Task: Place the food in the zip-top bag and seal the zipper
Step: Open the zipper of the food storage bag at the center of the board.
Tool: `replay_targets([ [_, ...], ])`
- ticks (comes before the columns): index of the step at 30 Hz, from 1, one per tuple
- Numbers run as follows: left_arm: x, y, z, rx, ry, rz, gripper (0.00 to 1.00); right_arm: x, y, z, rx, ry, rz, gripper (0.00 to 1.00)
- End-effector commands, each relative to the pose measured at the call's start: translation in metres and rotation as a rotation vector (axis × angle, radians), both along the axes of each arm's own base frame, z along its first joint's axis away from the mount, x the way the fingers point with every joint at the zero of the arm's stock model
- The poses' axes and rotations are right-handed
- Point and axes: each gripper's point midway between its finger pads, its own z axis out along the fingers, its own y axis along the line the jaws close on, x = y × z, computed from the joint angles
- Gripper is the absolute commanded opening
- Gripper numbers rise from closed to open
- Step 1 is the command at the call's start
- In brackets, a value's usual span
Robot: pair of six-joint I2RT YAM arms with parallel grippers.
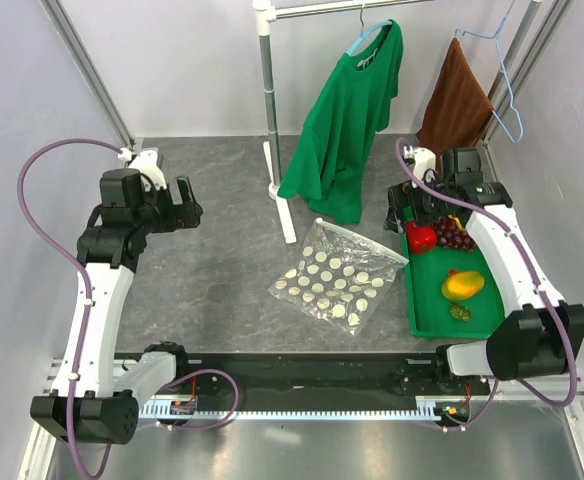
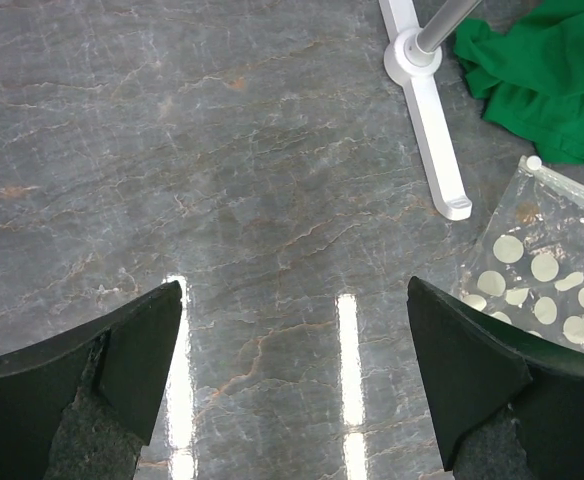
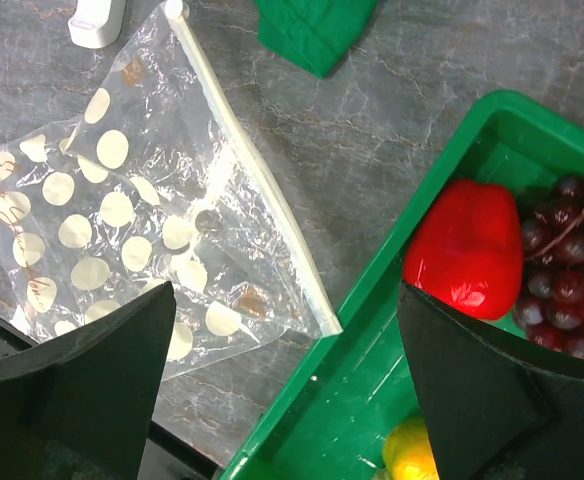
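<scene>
Grey tabletop [image 1: 222, 200], one bag [image 1: 337, 275], one tray [image 1: 432, 312], one pepper [image 1: 421, 238], one mango [image 1: 463, 285], one grape bunch [image 1: 454, 234], both arms' jaws apart

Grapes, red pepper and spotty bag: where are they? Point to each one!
grapes [image 3: 562, 280]: right wrist view, middle of the bunch.
red pepper [image 3: 464, 250]: right wrist view, middle of its shiny side.
spotty bag [image 1: 339, 275]: top external view, its dotted middle.

free: table [image 1: 222, 270] left of bag [image 1: 340, 275] | blocked: rack post [image 1: 268, 100], shirt [image 1: 347, 120] behind
</scene>
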Motion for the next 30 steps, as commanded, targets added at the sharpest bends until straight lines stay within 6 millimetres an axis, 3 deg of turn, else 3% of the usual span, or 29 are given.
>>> replay_targets([
  [1, 0.005, -0.007, 0.022, -0.059, -0.060, -0.003, 1.00, 0.009, 0.013, 0.004, -0.015, -0.008, 0.104, 0.98],
  [7, -0.008, -0.015, 0.042, -0.067, -0.149, -0.061, 1.00, 0.017, 0.033, -0.014, -0.095, 0.057, 0.246, 0.98],
  [13, -0.031, -0.044, 0.056, -0.122, -0.232, -0.248, 1.00, 0.016, 0.061, -0.039, -0.129, 0.134, 0.372, 0.96],
  [18, -0.046, -0.063, 0.052, -0.173, -0.300, -0.361, 1.00, 0.016, 0.083, -0.064, -0.129, 0.219, 0.450, 0.88],
  [28, -0.046, -0.068, 0.048, -0.182, -0.308, -0.395, 1.00, 0.017, 0.084, -0.111, -0.152, 0.343, 0.487, 0.80],
  [30, -0.047, -0.071, 0.045, -0.194, -0.296, -0.406, 1.00, 0.018, 0.084, -0.113, -0.147, 0.348, 0.491, 0.72],
])
